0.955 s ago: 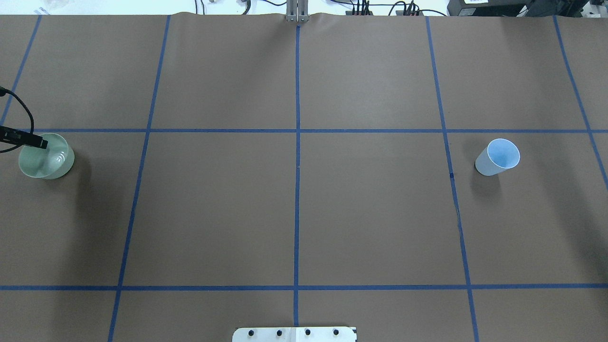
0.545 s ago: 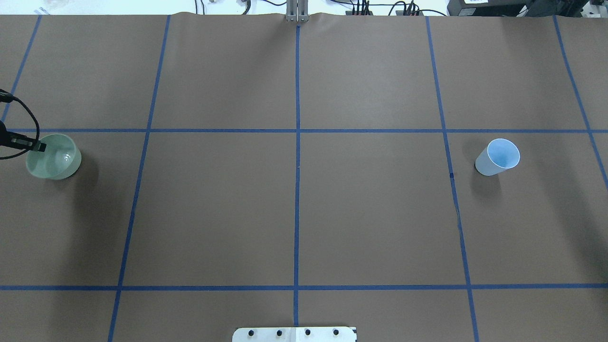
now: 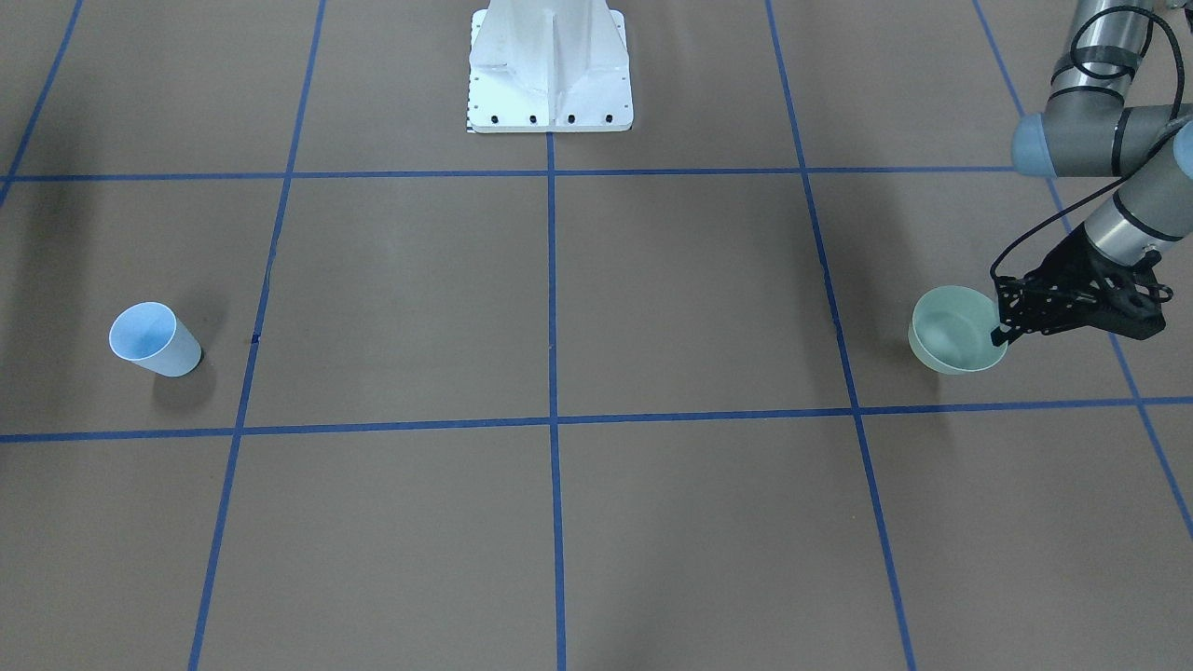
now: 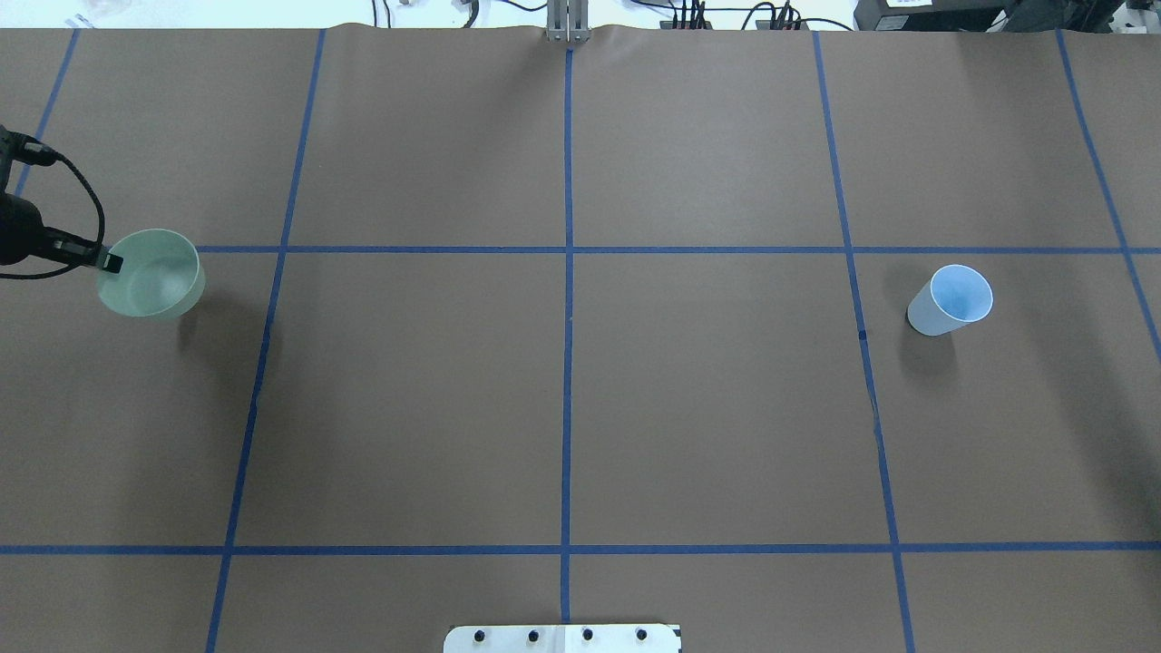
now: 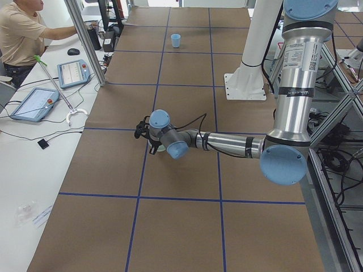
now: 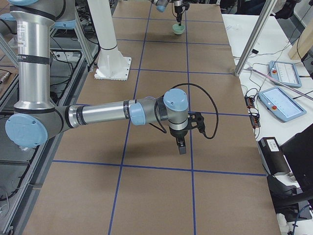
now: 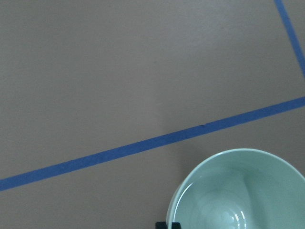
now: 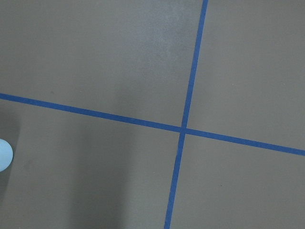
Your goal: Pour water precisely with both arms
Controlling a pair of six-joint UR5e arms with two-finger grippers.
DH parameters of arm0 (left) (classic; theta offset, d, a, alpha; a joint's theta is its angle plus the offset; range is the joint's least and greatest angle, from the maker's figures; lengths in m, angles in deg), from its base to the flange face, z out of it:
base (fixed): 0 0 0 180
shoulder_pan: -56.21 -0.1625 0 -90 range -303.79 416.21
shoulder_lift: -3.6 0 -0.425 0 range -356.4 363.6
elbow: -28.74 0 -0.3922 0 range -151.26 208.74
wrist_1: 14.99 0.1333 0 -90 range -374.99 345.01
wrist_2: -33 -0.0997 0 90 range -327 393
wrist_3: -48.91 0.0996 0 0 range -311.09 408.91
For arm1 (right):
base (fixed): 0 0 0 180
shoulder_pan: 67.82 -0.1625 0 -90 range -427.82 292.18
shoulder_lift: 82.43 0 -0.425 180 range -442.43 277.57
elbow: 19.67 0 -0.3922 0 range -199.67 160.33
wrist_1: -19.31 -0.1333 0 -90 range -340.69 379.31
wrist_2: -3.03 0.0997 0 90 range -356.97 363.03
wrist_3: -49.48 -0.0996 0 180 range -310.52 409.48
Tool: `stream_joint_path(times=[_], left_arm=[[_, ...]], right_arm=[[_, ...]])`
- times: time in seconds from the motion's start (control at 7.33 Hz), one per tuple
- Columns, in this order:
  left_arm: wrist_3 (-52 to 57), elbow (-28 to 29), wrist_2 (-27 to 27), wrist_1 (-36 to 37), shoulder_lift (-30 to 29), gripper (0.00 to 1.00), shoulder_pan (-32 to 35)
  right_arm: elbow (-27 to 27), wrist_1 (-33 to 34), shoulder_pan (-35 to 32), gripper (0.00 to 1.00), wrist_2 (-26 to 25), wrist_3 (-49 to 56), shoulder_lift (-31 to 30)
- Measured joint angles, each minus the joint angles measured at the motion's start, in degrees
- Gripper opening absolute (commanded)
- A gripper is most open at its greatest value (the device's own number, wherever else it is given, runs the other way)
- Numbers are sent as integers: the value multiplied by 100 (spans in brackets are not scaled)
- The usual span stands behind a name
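My left gripper (image 4: 107, 261) is shut on the near-left rim of a pale green bowl (image 4: 152, 275), one finger inside and one outside. It also shows in the front view (image 3: 1005, 331) with the bowl (image 3: 953, 333). In the left wrist view the bowl (image 7: 248, 181) holds a little water (image 7: 234, 215), seen as faint ripples and white glints. A light blue paper cup (image 4: 951, 300) stands alone at the table's right side. My right gripper (image 6: 182, 148) hangs over the table; it shows only in the right side view, so I cannot tell whether it is open or shut.
The brown table is marked with a blue tape grid (image 4: 568, 363). The white pedestal (image 3: 550, 65) stands at the robot's edge. An operator (image 5: 22, 34) sits at a side bench with tablets (image 5: 74, 71). The cup's rim (image 8: 4, 155) edges into the right wrist view.
My left gripper has carried the green bowl to the right and away from the robot. The blue cup has not moved.
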Motion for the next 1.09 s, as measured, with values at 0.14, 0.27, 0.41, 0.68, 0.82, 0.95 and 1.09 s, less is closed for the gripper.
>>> stream_joint_path(times=[0.14,0.27,0.41,0.68,0.82,0.95,1.09], left_arm=[[-280,-416,20,646,-317,0,-114],[-785,-642,-9,1021,-730,0,-435],[-1368,-709,-175,1181,-1150,0,-893],[-2288,-629,-823,1594,-2064,0,-1844],[-2542,-500,-1107,1911,-2523,0,-2193],[-2723,-170,-1370,2104,-3015,0,-2464],[-2813,299,-1516,2171,-3495,0,-2625]], right_arm=[[4,-2,0,100,4,4,-4],[7,-5,0,100,6,11,-6],[7,-7,0,100,6,15,-7],[20,-8,0,100,7,12,-7],[35,-8,0,100,9,10,-10],[46,-9,0,100,15,9,-14],[49,-9,0,100,20,9,-15]])
